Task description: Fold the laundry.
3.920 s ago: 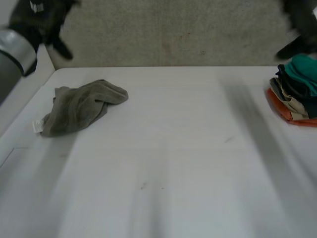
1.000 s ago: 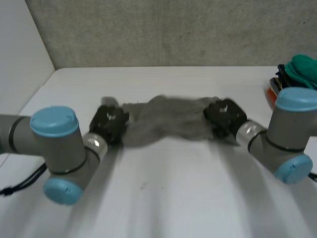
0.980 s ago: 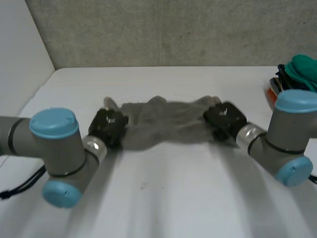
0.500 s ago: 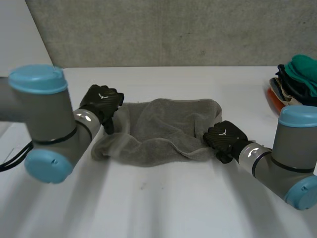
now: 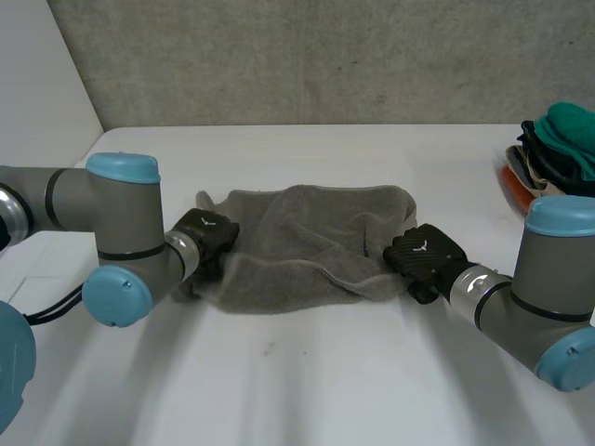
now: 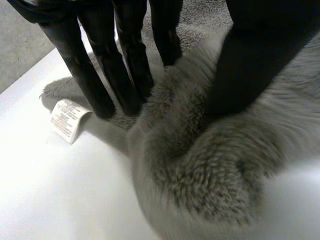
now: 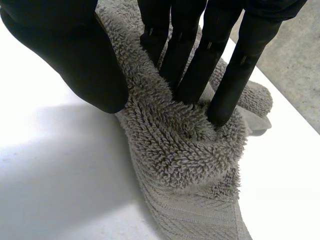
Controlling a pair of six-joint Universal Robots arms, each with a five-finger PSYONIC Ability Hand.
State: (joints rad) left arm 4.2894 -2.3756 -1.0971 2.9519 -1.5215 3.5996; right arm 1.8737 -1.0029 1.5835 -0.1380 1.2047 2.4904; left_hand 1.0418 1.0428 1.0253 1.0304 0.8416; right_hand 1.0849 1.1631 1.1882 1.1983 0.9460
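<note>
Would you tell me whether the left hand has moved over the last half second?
Yes. The left hand has come nearer the camera, away from the table edge by the wall, and sits at the towel near-left corner.

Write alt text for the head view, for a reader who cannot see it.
The left hand and right hand each pinch one end of a rumpled grey towel lying on a white table. A pile of clothes sits at the table's right edge.
</note>
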